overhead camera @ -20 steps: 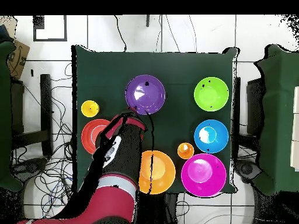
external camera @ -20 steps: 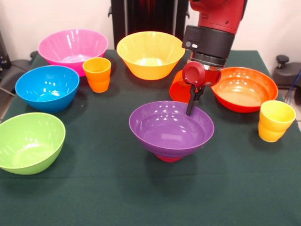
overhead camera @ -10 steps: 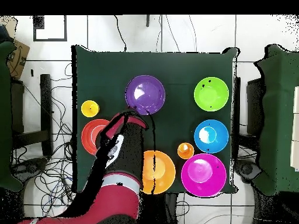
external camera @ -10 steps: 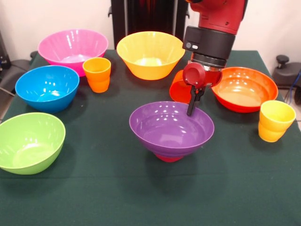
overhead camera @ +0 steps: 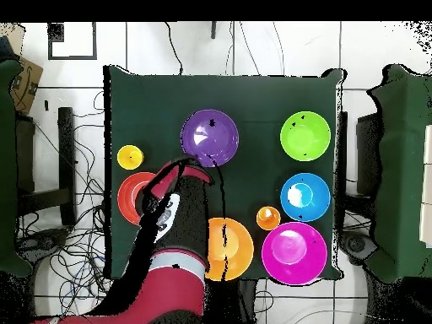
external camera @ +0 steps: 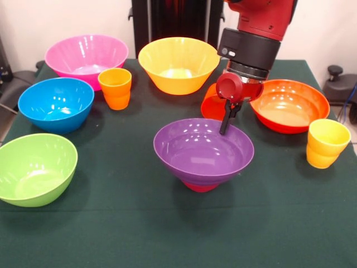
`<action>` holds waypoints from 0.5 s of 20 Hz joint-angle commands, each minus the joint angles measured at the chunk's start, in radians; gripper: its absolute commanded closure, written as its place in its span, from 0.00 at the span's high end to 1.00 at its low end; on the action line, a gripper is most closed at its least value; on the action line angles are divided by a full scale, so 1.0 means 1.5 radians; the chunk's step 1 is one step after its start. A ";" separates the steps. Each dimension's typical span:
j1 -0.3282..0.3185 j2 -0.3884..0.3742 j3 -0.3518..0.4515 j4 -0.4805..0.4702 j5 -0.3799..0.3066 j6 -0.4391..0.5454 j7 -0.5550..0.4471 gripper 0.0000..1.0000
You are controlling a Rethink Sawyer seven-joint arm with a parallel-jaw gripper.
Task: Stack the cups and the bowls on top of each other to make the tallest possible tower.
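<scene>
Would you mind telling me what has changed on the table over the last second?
Very little. The gripper shifted only slightly at the far rim of the purple bowl, its tip edging up a touch; nothing was gripped or released. The purple bowl still sits on the small red bowl, and the other bowls and cups stayed where they were.

Lighting: bright, even, from overhead. Glare: white highlights dotted the inner wall of the purple bowl [external camera: 203,149]; softer sheen lay on the pink bowl [external camera: 86,54], blue bowl [external camera: 56,104] and orange-red bowl [external camera: 289,104]. Shadows: soft and short, pooled on the dark green tablecloth [external camera: 111,223] beneath each bowl and beside the yellow cup [external camera: 327,143]. Focus: front view sharp throughout. Overhead view: floor [overhead camera: 253,51] washed out to near white, bowl colours strongly saturated.
</scene>
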 commanded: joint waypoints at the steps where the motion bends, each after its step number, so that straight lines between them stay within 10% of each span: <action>1: -0.019 0.017 0.102 0.022 -0.039 0.108 -0.121 0.00; 10: -0.023 0.010 0.103 0.038 -0.061 0.093 -0.102 0.00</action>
